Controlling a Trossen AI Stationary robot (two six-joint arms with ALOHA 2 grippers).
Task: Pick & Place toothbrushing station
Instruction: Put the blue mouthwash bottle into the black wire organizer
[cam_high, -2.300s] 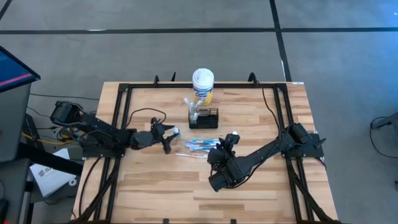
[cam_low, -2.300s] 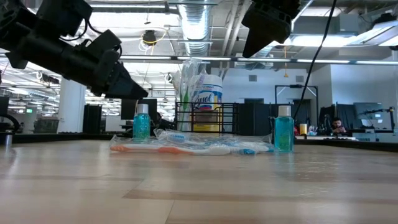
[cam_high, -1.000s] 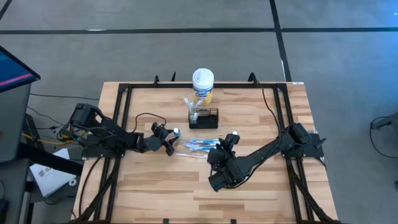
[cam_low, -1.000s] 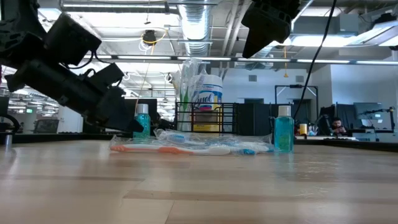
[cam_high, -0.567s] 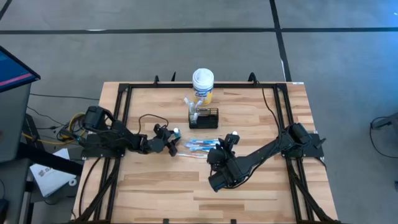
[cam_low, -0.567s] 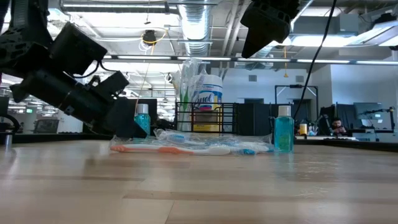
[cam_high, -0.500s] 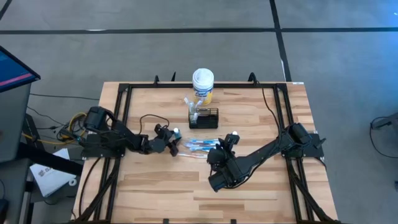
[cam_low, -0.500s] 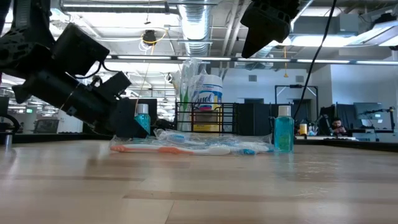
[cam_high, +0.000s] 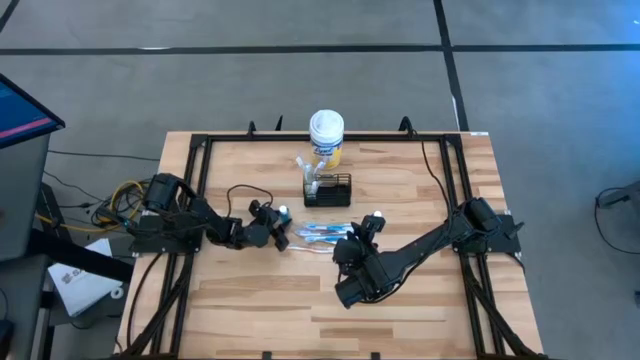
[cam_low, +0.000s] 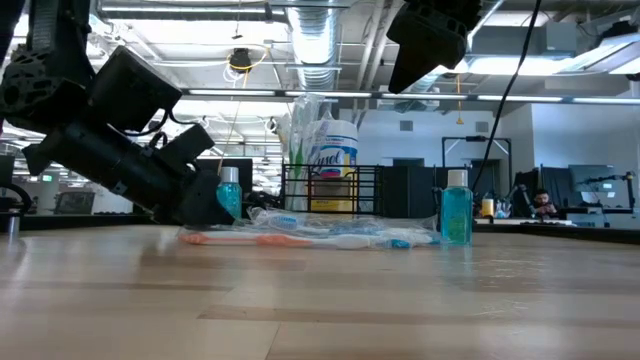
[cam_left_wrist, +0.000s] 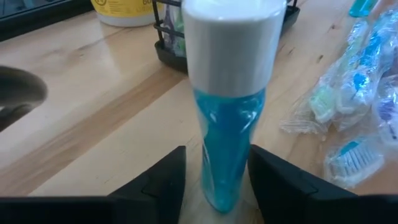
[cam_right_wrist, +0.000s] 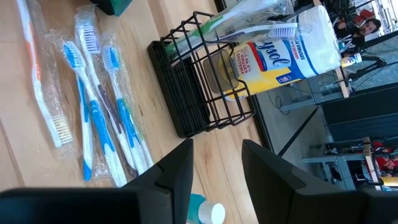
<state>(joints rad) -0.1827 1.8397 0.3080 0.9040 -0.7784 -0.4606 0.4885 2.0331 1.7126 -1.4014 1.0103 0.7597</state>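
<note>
The toothbrushing station, a low black wire caddy (cam_high: 328, 189) (cam_right_wrist: 199, 93), stands on its base at the middle of the table and has wrapped toothbrushes sticking up out of it. A small blue bottle with a white cap (cam_high: 284, 212) (cam_left_wrist: 227, 118) stands upright left of it. My left gripper (cam_high: 278, 229) (cam_left_wrist: 216, 163) is low at the table, its fingers on either side of that bottle's lower body. My right gripper (cam_high: 367, 230) (cam_right_wrist: 216, 152) hangs open high above the table, over a second blue bottle (cam_low: 456, 208). My left gripper comes at the bottle's lower body (cam_left_wrist: 219, 180) slanting down from the table's left side. A gap shows between one finger (cam_left_wrist: 158, 183) and the bottle. Whether the other finger (cam_left_wrist: 280, 180) touches it, I cannot tell. The bottle stands upright on the table.
Several wrapped toothbrushes (cam_high: 315, 235) (cam_right_wrist: 93, 118) lie flat between the two bottles. A yellow canister with a white lid (cam_high: 327, 135) stands behind the caddy. A black frame (cam_high: 200, 150) runs along the table's edges. Bare wood lies toward the near edge.
My left gripper has sunk toward the table, so that its fingers now stand around the left blue bottle. The bottle has stayed upright where it was.
</note>
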